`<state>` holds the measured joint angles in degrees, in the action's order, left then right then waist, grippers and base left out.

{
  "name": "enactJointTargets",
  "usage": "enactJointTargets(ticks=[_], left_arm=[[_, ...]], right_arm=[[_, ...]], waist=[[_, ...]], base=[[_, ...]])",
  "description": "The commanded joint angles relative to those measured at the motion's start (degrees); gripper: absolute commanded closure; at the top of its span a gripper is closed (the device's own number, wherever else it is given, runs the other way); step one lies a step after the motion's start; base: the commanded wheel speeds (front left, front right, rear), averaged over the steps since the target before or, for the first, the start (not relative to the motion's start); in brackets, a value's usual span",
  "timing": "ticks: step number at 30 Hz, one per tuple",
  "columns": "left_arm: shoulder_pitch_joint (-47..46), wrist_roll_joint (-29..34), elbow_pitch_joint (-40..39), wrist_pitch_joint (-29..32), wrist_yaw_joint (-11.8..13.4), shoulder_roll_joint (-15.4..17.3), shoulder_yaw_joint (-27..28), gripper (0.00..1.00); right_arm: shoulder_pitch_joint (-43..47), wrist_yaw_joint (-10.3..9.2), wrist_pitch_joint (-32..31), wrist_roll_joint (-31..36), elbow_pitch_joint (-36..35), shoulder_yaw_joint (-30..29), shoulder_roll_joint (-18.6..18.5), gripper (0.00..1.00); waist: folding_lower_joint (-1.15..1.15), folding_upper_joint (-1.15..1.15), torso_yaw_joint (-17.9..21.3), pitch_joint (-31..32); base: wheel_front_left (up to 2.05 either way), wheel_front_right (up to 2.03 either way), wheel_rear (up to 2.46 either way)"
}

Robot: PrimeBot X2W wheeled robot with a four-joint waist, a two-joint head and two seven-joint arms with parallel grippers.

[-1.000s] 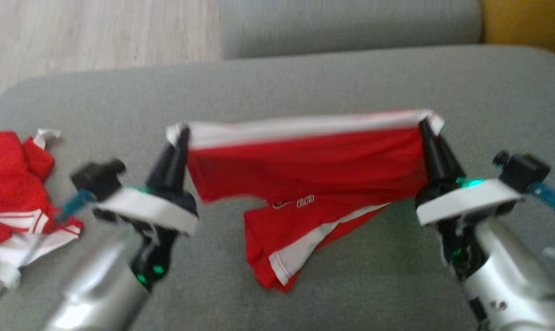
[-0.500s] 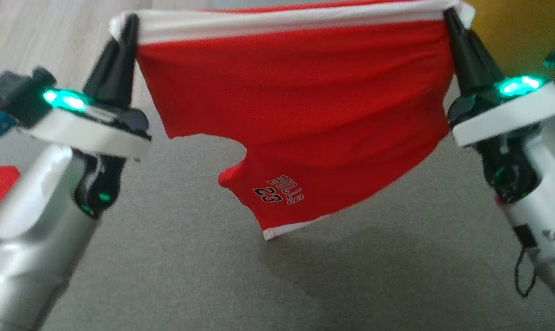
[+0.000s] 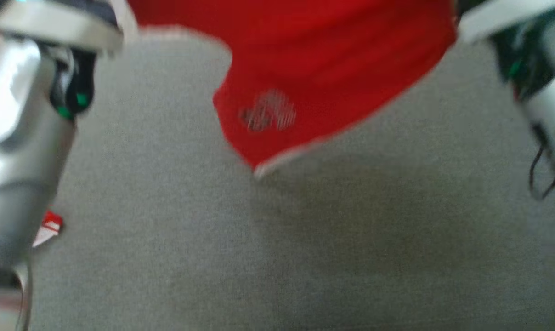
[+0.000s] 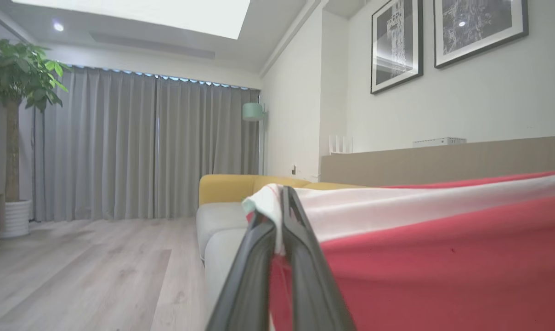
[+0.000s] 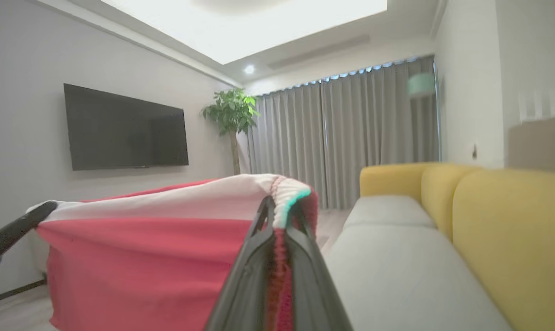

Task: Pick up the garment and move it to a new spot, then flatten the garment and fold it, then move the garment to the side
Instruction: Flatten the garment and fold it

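The garment [image 3: 314, 69] is a pair of red shorts with a white waistband and white hem trim. It hangs stretched between my two arms above the grey table, its lower leg dangling free. In the left wrist view my left gripper [image 4: 284, 195] is shut on one end of the waistband, with the red cloth [image 4: 443, 257] running off to the right. My right gripper [image 5: 282, 211] is shut on the other end, the cloth [image 5: 144, 266] spreading left toward a finger [image 5: 15, 232] of the left gripper. The head view is blurred and shows my silver left forearm [image 3: 20, 138] and right forearm [image 3: 544, 101].
A corner of another red and white garment [image 3: 48, 227] lies on the table beside my left forearm. The right wrist view has a yellow sofa back [image 5: 512, 239], a wall TV [image 5: 126, 133] and a plant [image 5: 231, 115]. Wooden floor [image 4: 75, 276] lies left of the sofa.
Both arms have raised the shorts off the table, so they now hang free. The gripper fingers and waistband have passed out of the top of the head view, which has also shifted.
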<state>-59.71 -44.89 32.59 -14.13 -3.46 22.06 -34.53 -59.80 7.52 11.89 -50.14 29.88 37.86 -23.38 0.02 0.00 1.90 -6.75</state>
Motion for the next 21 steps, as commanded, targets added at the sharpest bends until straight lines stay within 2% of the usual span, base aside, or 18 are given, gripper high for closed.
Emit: enactJointTargets(ticks=[1, 4, 7, 8, 9, 12, 13, 17, 21], left_arm=[[-6.92, 2.51, -0.2, -0.75, 1.34, 1.45, 4.73, 1.0], [-10.6, 7.79, -3.74, -0.83, 2.53, -0.94, 10.82, 1.0], [-9.44, 12.9, -8.26, -0.84, 1.35, -4.2, 16.23, 1.0], [-9.44, 12.9, -8.26, -0.84, 1.35, -4.2, 16.23, 1.0], [-6.27, 15.32, -10.21, -0.85, 0.0, -6.58, 19.02, 1.0], [1.1, 17.33, -11.12, -0.85, -1.78, -10.1, 22.78, 1.0], [1.1, 17.33, -11.12, -0.85, -1.78, -10.1, 22.78, 1.0], [14.22, 17.93, -10.26, -0.86, -3.49, -14.53, 26.42, 1.0], [27.94, 17.75, -9.6, -0.86, -3.96, -17.44, 28.73, 1.0]], right_arm=[[-5.51, -0.03, 2.18, 1.85, 1.31, -1.19, 0.37, 1.0], [-11.12, -0.03, 3.02, 5.62, 3.7, -3.45, 0.41, 1.0], [-12.53, -0.03, 3.07, 10.86, 1.67, -6.19, -0.11, 1.0], [-12.53, -0.03, 3.07, 10.86, 1.67, -6.19, -0.11, 1.0], [-10.79, -0.03, 3.08, 12.6, 0.13, -7.41, -0.4, 1.0], [-4.89, -0.03, 3.09, 13.92, -1.2, -6.53, -1.16, 1.0], [-4.89, -0.03, 3.09, 13.92, -1.2, -6.53, -1.16, 1.0], [5.76, -0.03, 3.09, 12.88, -2.54, -4.9, -1.97, 1.0], [18.32, -0.03, 3.1, 11.14, -4.74, -3.12, -1.59, 1.0]], waist=[[-0.02, 0.0, -1.25, -4.31], [-0.02, 0.0, -2.55, -6.35], [-0.02, 0.0, -4.03, -7.58], [-0.02, 0.0, -4.03, -7.58], [-0.02, 0.0, -4.88, -8.12], [-0.02, 0.0, -5.73, -8.21], [-0.02, 0.0, -5.73, -8.21], [-0.02, 0.0, -6.18, -7.61], [-0.02, 0.0, -5.74, -5.94]], base=[[0.0, 0.0, 0.0], [0.0, 0.0, 0.0], [0.0, 0.0, 0.0], [0.0, 0.0, 0.0], [0.0, 0.0, 0.0], [0.0, 0.0, 0.0], [0.0, 0.0, 0.0], [0.0, 0.0, 0.0], [0.0, 0.0, 0.0]])
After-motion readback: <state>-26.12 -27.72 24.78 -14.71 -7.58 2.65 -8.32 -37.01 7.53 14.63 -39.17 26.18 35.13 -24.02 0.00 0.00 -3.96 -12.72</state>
